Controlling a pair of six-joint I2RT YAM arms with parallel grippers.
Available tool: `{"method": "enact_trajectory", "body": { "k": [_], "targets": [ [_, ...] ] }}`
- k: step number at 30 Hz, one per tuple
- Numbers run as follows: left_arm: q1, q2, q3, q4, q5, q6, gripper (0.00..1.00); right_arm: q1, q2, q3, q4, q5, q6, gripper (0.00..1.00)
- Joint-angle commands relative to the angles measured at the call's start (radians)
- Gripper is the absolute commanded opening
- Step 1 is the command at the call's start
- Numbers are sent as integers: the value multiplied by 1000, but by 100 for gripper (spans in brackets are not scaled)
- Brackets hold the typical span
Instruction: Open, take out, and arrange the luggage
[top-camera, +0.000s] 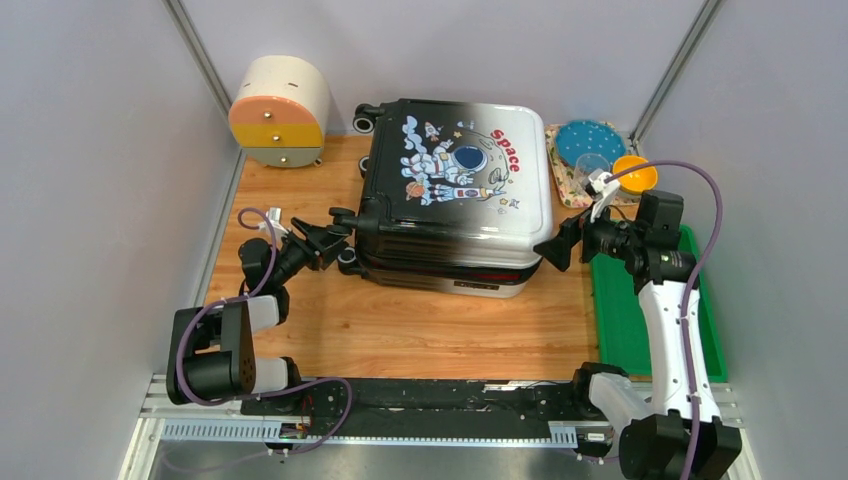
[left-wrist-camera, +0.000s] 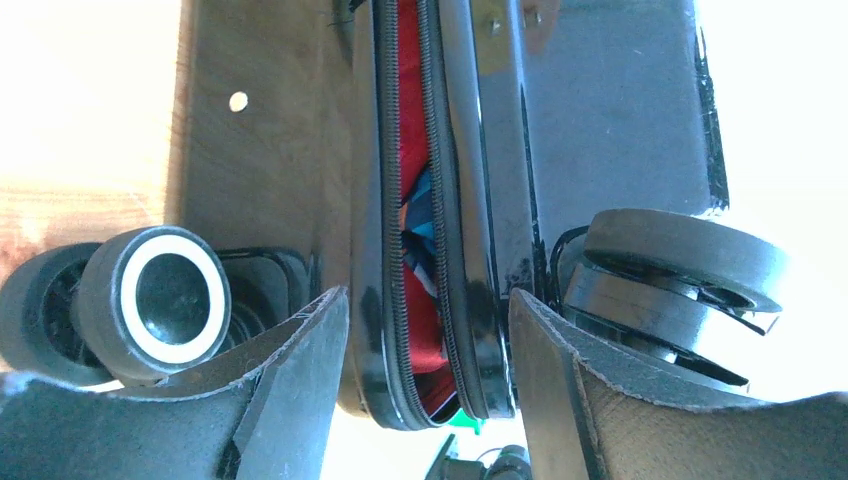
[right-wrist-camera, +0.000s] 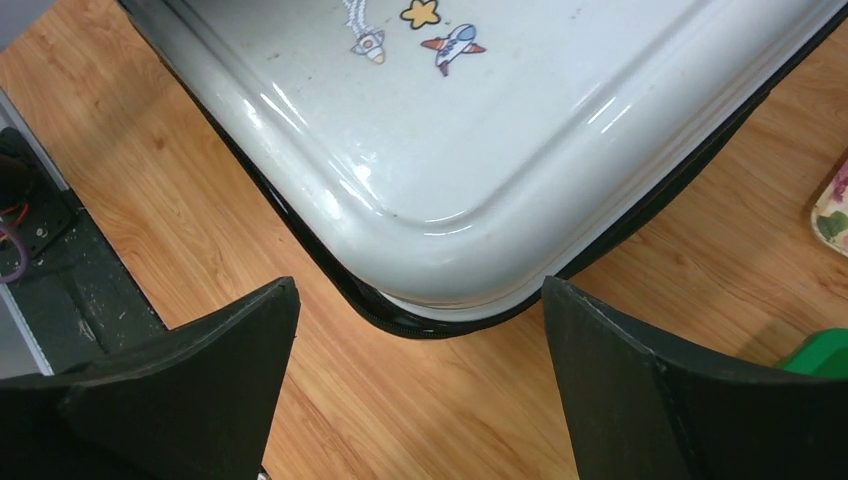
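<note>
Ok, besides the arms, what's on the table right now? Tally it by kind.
Luggage: 1
Drawer box: 1
Green tray: 1
Floral mat: 1
Dishes: 3 (blue plate, orange bowl, clear cup)
Total: 7. The clear cup is by the plate.

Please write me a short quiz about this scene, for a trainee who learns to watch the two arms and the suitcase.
1. True or false: the suitcase seam at the left gripper is zipped tight.
2. The right gripper jaws are: A open, facing the white corner; B shut on a wheel; C shut on a handle.
3. What main colour shows inside the seam gap?
Key: 1 false, it gapes; 2 A; 3 red.
</note>
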Motion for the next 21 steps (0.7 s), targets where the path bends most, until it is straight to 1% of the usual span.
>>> {"method": "enact_trajectory", "body": {
  "k": [1, 2, 4, 5, 6, 8, 9, 10, 12, 13, 14, 16, 17, 18, 19, 21],
  "targets": [
    [-17, -60, 80, 84, 32, -31, 68, 51, -51, -18, -60, 4, -82, 93],
    [-18, -66, 105, 67, 30, -31, 67, 97, -60, -28, -85, 34, -141, 92],
    [-21, -77, 128, 26, 26, -28, 66, 144, -106, -50, -124, 64, -180, 88],
    [-21, -82, 149, 9, 22, -28, 66, 190, -126, -61, -135, 64, -196, 85],
    [-23, -85, 160, -23, 18, -33, 65, 207, -146, -82, -148, 62, -232, 79],
    [-24, -86, 195, -50, 6, -39, 65, 272, -203, -103, -178, 59, -265, 74],
    [-24, -85, 206, -76, 1, -43, 64, 296, -223, -126, -186, 65, -297, 70],
    [-24, -82, 219, -82, -5, -48, 64, 325, -253, -142, -180, 79, -300, 68],
    [-24, -71, 258, -87, -10, -53, 64, 414, -275, -182, -152, 154, -300, 65],
    [-24, -66, 286, -93, -14, -54, 64, 444, -289, -195, -108, 183, -291, 64],
    [-24, -65, 298, -105, -16, -59, 64, 500, -295, -208, -79, 241, -282, 64],
    [-26, -60, 321, -119, -27, -63, 64, 551, -301, -244, 20, 297, -247, 62],
    [-27, -59, 340, -128, -30, -65, 64, 598, -300, -255, 48, 344, -239, 61],
    [-30, -59, 347, -130, -33, -65, 64, 620, -295, -265, 76, 370, -228, 59],
    [-34, -60, 355, -131, -34, -65, 64, 641, -283, -277, 125, 393, -219, 59],
    [-35, -74, 354, -148, -46, -39, 71, 677, -266, -277, 153, 423, -213, 59]
  ]
}}
